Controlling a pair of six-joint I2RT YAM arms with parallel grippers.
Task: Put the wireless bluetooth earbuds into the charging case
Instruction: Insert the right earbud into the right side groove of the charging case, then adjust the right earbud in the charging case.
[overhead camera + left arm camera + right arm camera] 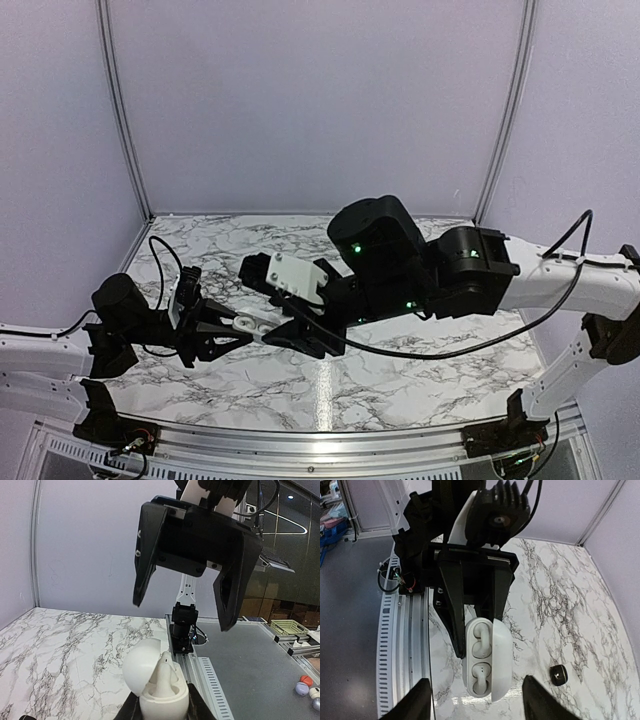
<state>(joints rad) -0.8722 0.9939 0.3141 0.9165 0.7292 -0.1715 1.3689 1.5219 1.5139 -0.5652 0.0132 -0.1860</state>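
Note:
My left gripper (162,711) is shut on the white charging case (165,695), holding it upright above the table with its lid (140,663) swung open. Two white earbuds (482,645) lie in the case's wells, and one bud's stem (164,672) pokes up above the rim. My right gripper (479,700) is open just above the case (480,660), one finger to each side and touching nothing. In the top view the case (245,324) shows between the left gripper (222,333) and the right gripper (300,338).
A small black object (559,673) lies on the marble table (560,605) to the right of the case. The table's metal rail (405,645) runs along the near edge. White booth walls (320,100) close the back and sides.

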